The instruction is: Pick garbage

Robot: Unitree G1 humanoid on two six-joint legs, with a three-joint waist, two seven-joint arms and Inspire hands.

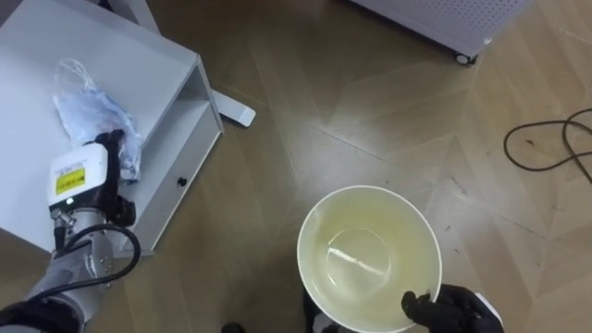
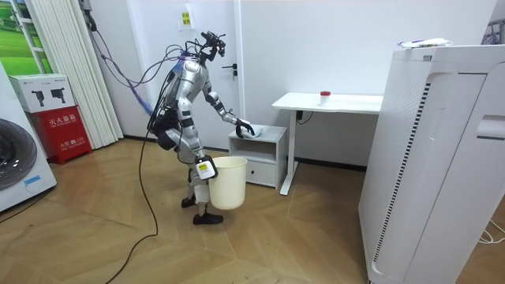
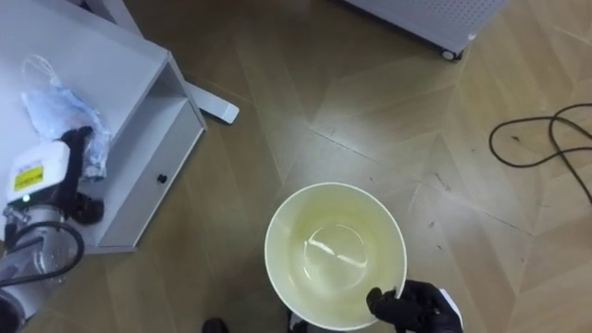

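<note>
While my left robot hand [image 1: 88, 176] rests on the crumpled clear plastic bag [image 1: 79, 102] atop the low white cabinet [image 1: 37, 55], I cannot tell whether it has closed on the plastic or merely lies over it. My right robot hand [image 1: 455, 310], low at my side, is curled over the near rim of the cream bucket [image 1: 314, 231]. It holds the bucket mouth up above the wooden floor [image 1: 370, 111], just beside the cabinet and lower than its top. The bucket looks empty.

The step in hand, as I judge it, is taking the bag off the cabinet. Thin film slips, so I would gather a bunched fold rather than a flat edge and be sure of the hold before lifting. I would raise it straight clear of the top, then carry it past the cabinet's front edge. I would keep the bucket level and bring its mouth under the bag rather than reach far. I would let go only once the bag hangs inside the rim, since light plastic drifts.

I count one bag, one bucket and one cabinet with one drawer knob [image 1: 181, 181]. One white desk [image 2: 347, 101] stands beside the cabinet, with one small red thing [image 2: 324, 94] on it. I see no other garbage.
</note>
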